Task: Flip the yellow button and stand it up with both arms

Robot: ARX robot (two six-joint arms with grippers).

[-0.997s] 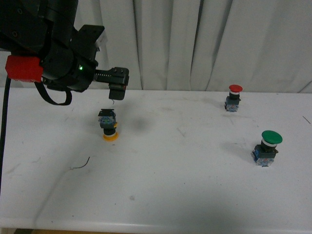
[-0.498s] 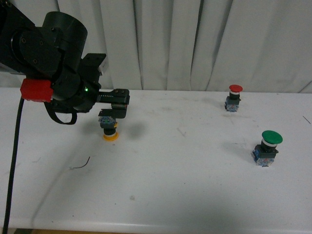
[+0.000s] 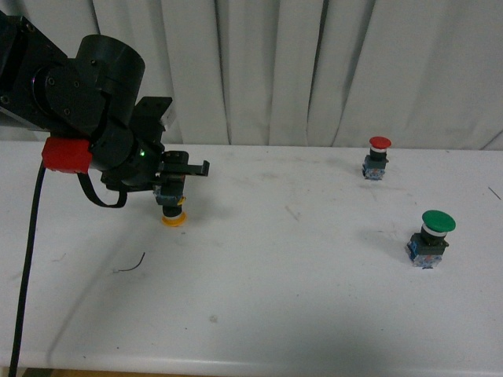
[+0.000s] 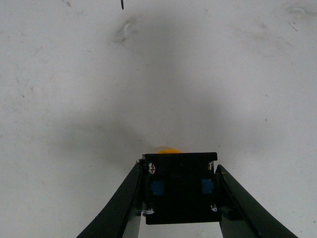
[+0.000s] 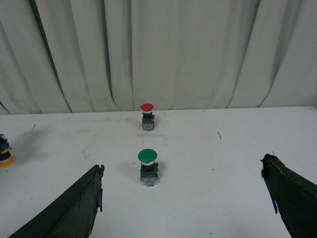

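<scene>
The yellow button (image 3: pixel 172 210) stands upside down on the white table (image 3: pixel 299 283) at the left, its yellow cap on the surface and its dark block on top. My left gripper (image 3: pixel 174 182) is down over it and shut on the block. In the left wrist view the black block with blue trim (image 4: pixel 181 191) sits between the two fingers (image 4: pixel 126 198), with the cap's edge (image 4: pixel 167 150) showing beyond it. My right gripper (image 5: pixel 183 198) is open and empty, not seen in the front view. The button also shows at the edge of the right wrist view (image 5: pixel 4 152).
A red-capped button (image 3: pixel 377 158) stands upright at the back right; it also shows in the right wrist view (image 5: pixel 147 116). A green-capped button (image 3: pixel 431 237) stands upright at the right, ahead of my right gripper (image 5: pixel 148 167). A white curtain (image 3: pixel 314 71) hangs behind the table. A small dark wire (image 3: pixel 130 265) lies front left.
My left arm has come down over the yellow button and its fingers have closed on the block. The button has shifted slightly left. The other buttons have not moved.
</scene>
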